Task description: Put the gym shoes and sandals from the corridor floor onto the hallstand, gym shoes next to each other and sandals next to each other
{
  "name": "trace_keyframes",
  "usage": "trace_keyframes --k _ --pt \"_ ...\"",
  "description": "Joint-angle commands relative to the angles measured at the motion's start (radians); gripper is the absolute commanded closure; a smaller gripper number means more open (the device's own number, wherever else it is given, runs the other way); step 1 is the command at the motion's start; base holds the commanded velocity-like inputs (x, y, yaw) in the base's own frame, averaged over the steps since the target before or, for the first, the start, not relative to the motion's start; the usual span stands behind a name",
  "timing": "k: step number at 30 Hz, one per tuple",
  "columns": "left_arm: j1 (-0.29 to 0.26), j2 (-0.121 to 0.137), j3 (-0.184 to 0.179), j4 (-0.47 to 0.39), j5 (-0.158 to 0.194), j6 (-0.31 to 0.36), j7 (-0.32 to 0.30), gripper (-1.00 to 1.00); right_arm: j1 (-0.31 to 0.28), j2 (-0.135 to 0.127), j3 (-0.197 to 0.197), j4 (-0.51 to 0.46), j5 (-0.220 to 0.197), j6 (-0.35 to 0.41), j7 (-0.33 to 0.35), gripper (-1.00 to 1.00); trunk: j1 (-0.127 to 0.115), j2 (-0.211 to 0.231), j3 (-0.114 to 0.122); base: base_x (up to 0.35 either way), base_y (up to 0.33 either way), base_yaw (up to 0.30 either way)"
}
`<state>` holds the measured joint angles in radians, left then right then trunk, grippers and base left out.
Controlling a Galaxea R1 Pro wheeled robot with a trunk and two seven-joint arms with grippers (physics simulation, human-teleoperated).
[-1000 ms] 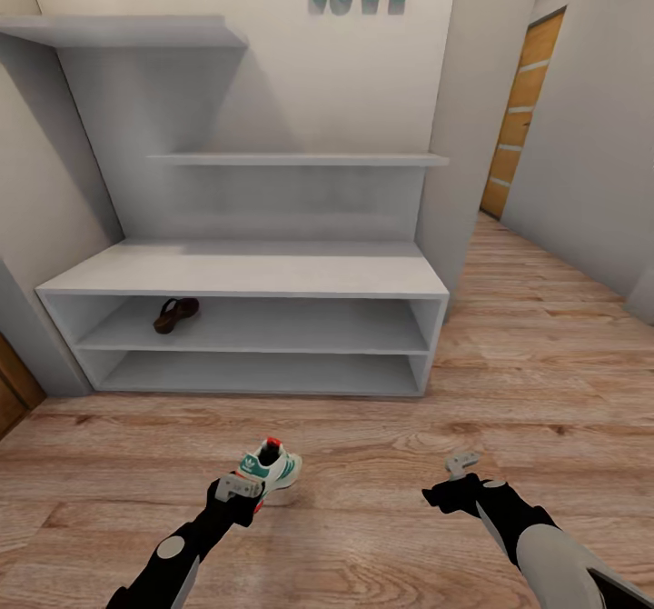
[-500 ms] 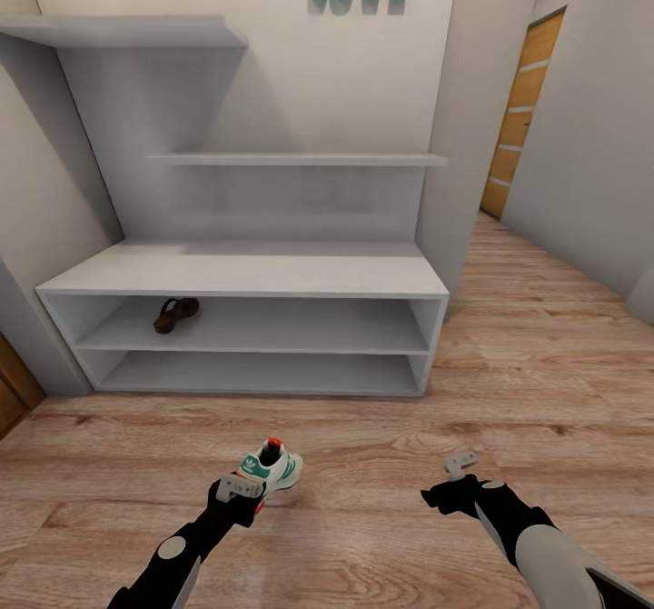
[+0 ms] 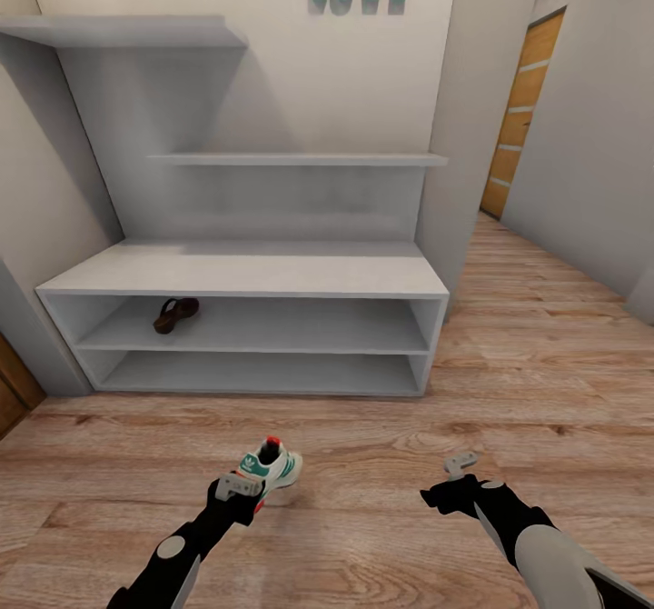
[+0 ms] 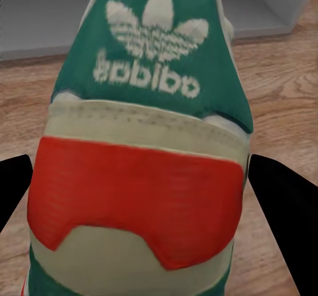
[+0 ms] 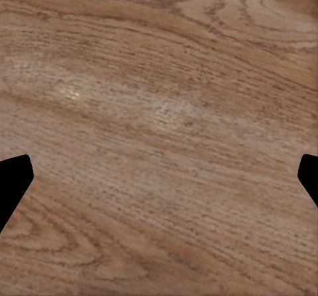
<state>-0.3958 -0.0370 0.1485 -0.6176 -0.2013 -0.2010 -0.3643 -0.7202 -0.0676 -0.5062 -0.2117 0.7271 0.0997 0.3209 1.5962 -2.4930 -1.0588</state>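
One gym shoe (image 3: 273, 469), white with teal and red trim, is low over the corridor floor (image 3: 363, 464) in front of the hallstand (image 3: 245, 274). My left gripper (image 3: 240, 485) grips its heel. In the left wrist view the gym shoe's heel (image 4: 142, 144) spans the gap and both black fingers (image 4: 281, 203) touch its sides. One brown sandal (image 3: 175, 314) lies on the upper of the two low shelves, towards the left. My right gripper (image 3: 461, 464) hangs open over bare floor (image 5: 159, 124), to the right of the shoe.
The hallstand stands against the far wall with stepped wall shelves (image 3: 300, 160) above it. A wall corner (image 3: 454, 227) juts out at its right end. The corridor runs on to a wooden door (image 3: 522, 109) at the back right.
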Motion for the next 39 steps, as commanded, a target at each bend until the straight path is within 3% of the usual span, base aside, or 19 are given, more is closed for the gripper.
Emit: trace_keyframes --k 1,16,22,28,33,39 --pt "0.000 0.000 0.000 0.000 0.004 0.000 -0.001 1.00 0.000 0.000 0.000 0.000 0.000 0.000 0.000 -1.00 0.000 0.000 0.000 0.000 0.000 0.000" --pt "0.000 -0.001 -0.001 -0.007 0.024 -0.015 0.002 1.00 0.000 0.020 0.000 0.001 0.001 0.000 -0.008 -1.00 0.000 0.000 0.000 0.000 0.000 0.000" --pt "0.000 -0.049 -0.001 -0.004 0.024 -0.157 0.035 1.00 0.000 0.030 0.000 0.002 0.001 -0.001 -0.070 -1.00 0.000 0.000 0.000 0.000 0.000 0.000" --pt "0.000 -0.097 -0.007 -0.002 0.023 -0.272 0.180 1.00 0.001 0.033 -0.001 0.002 0.001 -0.009 -0.161 -1.00 0.000 0.000 0.000 0.000 0.000 0.000" --pt "0.000 -0.129 -0.015 -0.010 0.022 -0.319 0.243 1.00 0.001 0.034 -0.001 0.002 0.000 -0.050 -0.278 -1.00 0.000 0.000 0.000 0.000 0.000 0.000" --pt "0.000 -0.138 -0.020 -0.015 0.023 -0.339 0.264 1.00 0.001 0.036 -0.001 0.019 0.000 -0.081 -0.351 -1.00 0.000 0.000 0.000 0.000 0.000 0.000"
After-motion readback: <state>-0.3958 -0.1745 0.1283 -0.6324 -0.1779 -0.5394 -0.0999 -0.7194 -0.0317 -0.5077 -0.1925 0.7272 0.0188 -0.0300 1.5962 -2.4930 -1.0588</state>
